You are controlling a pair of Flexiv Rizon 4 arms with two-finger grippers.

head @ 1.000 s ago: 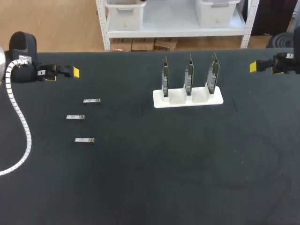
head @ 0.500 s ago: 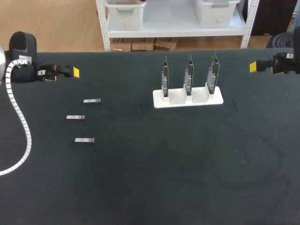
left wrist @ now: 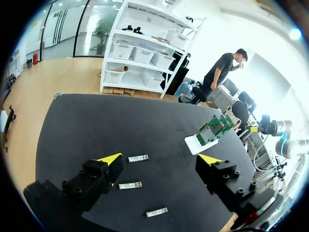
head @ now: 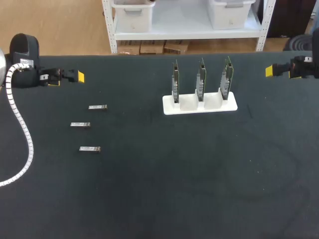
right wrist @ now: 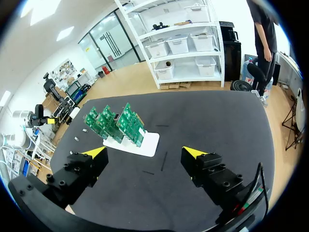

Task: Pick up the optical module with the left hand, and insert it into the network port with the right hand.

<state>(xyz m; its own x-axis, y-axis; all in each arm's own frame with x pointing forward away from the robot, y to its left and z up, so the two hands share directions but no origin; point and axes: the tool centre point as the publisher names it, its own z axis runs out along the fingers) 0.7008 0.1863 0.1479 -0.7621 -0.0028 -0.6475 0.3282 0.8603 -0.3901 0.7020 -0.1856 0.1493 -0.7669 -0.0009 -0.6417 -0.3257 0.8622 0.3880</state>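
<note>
The left gripper (left wrist: 160, 160) and the right gripper (right wrist: 145, 153) hang wide open, holding nothing. Three optical modules (head: 80, 124) lie flat on the table (head: 174, 189) near the left gripper, well apart from the white stand (head: 199, 106) with its three upright network cards (head: 201, 74)

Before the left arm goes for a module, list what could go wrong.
1. The optical modules are thin, lie flat and sit near one another. The left gripper, with its fingers wide open, may skid one along or nudge a neighbour.
2. The green boards stand close together in the white holder, which may not be fixed down. The right gripper might bump a neighbouring board or shove the holder while inserting.
</note>
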